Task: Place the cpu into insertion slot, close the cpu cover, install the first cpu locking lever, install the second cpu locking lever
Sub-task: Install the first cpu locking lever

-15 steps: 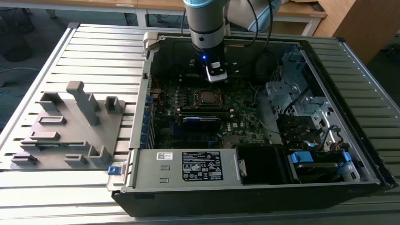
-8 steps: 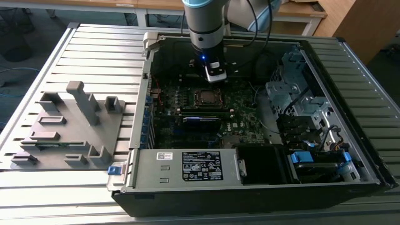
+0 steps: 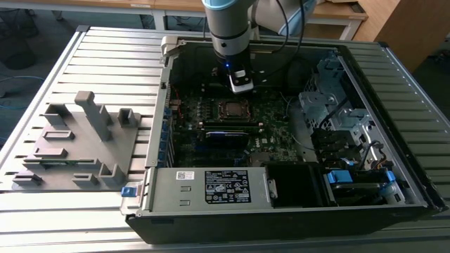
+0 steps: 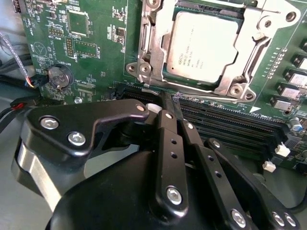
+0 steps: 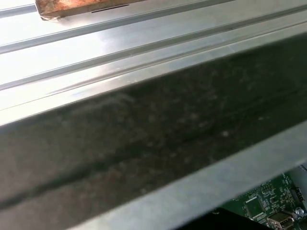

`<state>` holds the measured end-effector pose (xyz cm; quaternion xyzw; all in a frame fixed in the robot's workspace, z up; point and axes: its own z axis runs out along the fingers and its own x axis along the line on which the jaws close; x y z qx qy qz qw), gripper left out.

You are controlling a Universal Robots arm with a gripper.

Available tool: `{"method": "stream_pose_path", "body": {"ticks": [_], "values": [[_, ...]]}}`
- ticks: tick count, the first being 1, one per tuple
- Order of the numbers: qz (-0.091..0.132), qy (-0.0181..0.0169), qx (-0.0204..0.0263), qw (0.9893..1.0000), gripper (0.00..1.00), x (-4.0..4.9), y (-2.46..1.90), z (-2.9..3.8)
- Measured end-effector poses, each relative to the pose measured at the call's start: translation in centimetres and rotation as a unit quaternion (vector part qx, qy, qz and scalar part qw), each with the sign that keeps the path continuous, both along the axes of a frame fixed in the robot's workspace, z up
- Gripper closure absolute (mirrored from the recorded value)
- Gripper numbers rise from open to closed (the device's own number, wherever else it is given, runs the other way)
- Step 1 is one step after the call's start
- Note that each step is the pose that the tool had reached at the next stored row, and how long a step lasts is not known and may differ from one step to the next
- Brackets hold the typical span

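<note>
The computer case (image 3: 281,211) lies open on the slatted metal table (image 3: 113,58). A grey fixture block (image 3: 77,142) rests on the table at the exterior view's left, apart from the case.

The arm (image 3: 228,26) reaches down into the far part of the case. The gripper (image 3: 241,87) hangs just above the motherboard (image 3: 274,132), on the far side of the socket area and close to it.

In the second wrist view the gripper (image 4: 170,98) has its jaws together, with nothing seen between them. The tips are over the edge of the long black memory slots (image 4: 230,120), just beside the near corner of the socket frame.

The cpu (image 4: 204,45) is seated flat in the insertion slot (image 4: 211,12), silver-grey top upward. The cpu cover (image 4: 153,43) lies down over it, its metal frame surrounding the chip on all visible sides and its cut-out exposing the chip top. A thin metal lever (image 4: 259,52) runs along one side of the frame; whether it is latched cannot be told.

A round coin cell (image 4: 60,75) sits on the green board well apart from the socket.

In the first wrist view, a dark case wall (image 5: 144,134) crosses the frame, with the table slats (image 5: 144,38) beyond it and a corner of the motherboard (image 5: 264,203) below it.
</note>
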<state>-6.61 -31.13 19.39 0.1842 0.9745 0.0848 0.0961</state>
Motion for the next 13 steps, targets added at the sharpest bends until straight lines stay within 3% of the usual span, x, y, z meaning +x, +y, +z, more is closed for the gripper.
{"method": "stream_pose_path", "body": {"ticks": [13], "values": [[0.0, -0.0019, -0.0011, 1.0, 0.9, -0.2, 0.05, -0.09]]}}
